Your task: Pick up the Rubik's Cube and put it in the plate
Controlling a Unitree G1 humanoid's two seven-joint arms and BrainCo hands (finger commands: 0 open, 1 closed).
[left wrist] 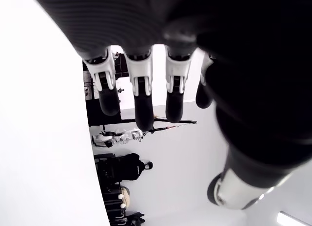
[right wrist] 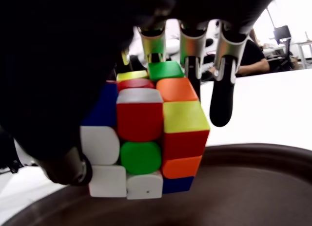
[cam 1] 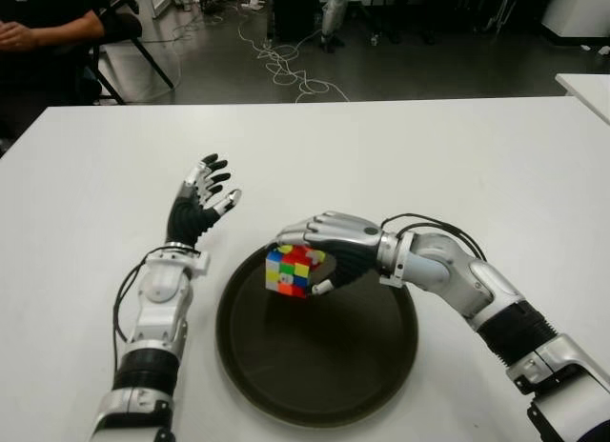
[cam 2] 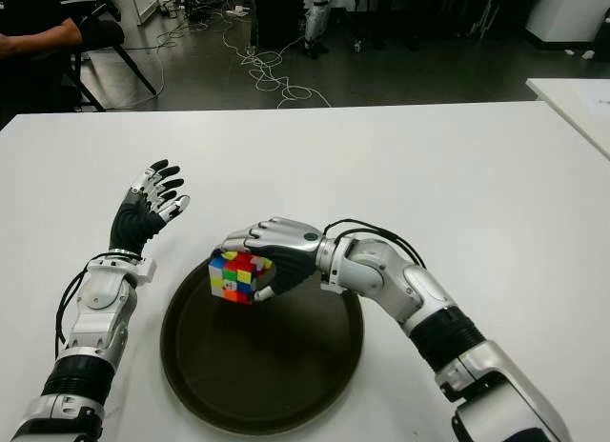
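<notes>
My right hand (cam 1: 310, 261) grips the Rubik's Cube (cam 1: 292, 270), a scrambled cube with mixed coloured tiles, over the far left part of the dark round plate (cam 1: 324, 366). Its fingers (right wrist: 191, 55) curl over the cube's top and the thumb presses its side. In the right wrist view the cube (right wrist: 146, 138) hangs just above the plate's dark surface (right wrist: 243, 187); whether it touches I cannot tell. My left hand (cam 1: 202, 202) shows to the left of the plate, raised with fingers (left wrist: 141, 89) spread and nothing in it.
The white table (cam 1: 429, 156) spreads all around the plate. A person in dark clothes (cam 1: 43, 28) sits beyond the far left corner. Cables (cam 1: 286, 70) lie on the floor behind, and another white table's corner (cam 1: 586, 85) shows at the far right.
</notes>
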